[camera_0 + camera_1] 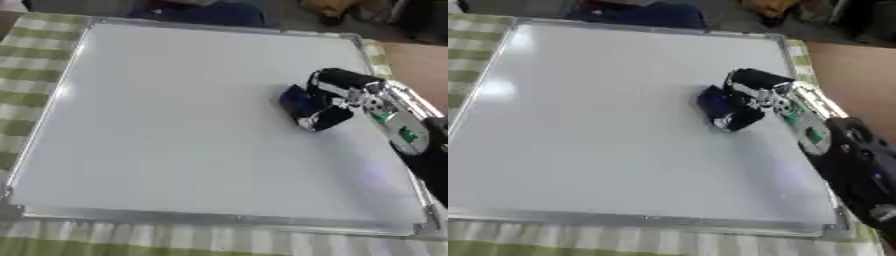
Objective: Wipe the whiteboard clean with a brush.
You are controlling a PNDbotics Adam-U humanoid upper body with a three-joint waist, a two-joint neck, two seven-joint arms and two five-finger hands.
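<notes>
One whiteboard (175, 130) lies in view, framed in silver. One dark blue brush (302, 102) sits on it at about three o'clock. One robot hand (337, 95), the right, shows there too. One green-and-white checked tablecloth (35, 60) lies beneath the board.

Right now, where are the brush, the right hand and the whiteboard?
brush (300, 101), left eye view, its dark blue body.
right hand (337, 85), left eye view, black back of hand.
whiteboard (175, 125), left eye view, bare white surface.
</notes>
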